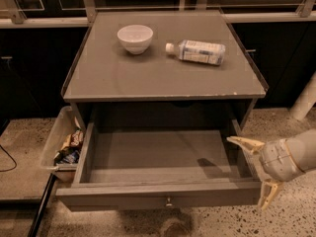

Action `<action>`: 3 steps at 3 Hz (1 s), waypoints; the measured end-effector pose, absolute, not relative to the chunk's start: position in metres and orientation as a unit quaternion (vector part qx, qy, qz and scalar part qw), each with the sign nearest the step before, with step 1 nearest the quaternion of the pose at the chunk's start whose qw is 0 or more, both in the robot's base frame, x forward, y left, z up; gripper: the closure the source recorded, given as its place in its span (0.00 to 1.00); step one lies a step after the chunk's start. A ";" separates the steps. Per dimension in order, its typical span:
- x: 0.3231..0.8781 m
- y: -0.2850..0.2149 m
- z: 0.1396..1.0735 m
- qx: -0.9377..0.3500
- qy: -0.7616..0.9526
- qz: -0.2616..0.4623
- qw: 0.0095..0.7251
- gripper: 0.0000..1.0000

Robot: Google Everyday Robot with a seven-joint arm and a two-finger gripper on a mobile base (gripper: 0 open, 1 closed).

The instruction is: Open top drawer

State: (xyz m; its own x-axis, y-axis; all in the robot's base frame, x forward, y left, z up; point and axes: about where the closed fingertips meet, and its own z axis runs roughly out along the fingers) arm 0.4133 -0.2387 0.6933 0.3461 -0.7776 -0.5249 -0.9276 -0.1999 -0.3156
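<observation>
1. Grey and box-shaped, the wide flat-fronted top drawer [163,159] stands pulled far out of the grey square desk [163,78]. Its front panel is at the near edge of the scene and its bare floor is open to view. I judge the opening essentially done.
2. A small round metal knob [169,201] sits at the centre of that front panel, and nothing touches it.
3. The pale two-fingered claw [247,173] hangs at the near right, by the drawer's right front corner. It is spread wide and grips nothing: one fingertip lies over the right side wall, the other points down outside the front panel.
4. What seems left is only to take the arm clear. Whether the drawer is at full travel I cannot tell, since its far end lies in shadow under the desk top.
5. Whether the upper finger touches the side wall or merely hovers above it cannot be made out. The arm behind the claw is cut off at the right edge. Anything beneath the top drawer is hidden by its front panel.
6. On the desk top, far side, a white round bowl [135,37] and a clear plastic bottle [197,51] lying on its side stand apart. A translucent plastic bin [55,137] at the left holds wrappers too dim to identify.
</observation>
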 end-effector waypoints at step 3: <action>0.439 -0.220 0.868 -0.817 0.475 0.038 0.324 0.00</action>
State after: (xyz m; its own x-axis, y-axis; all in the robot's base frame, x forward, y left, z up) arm 0.4387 -0.2197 0.8677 0.5461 -0.7516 -0.3700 -0.8011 -0.3394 -0.4929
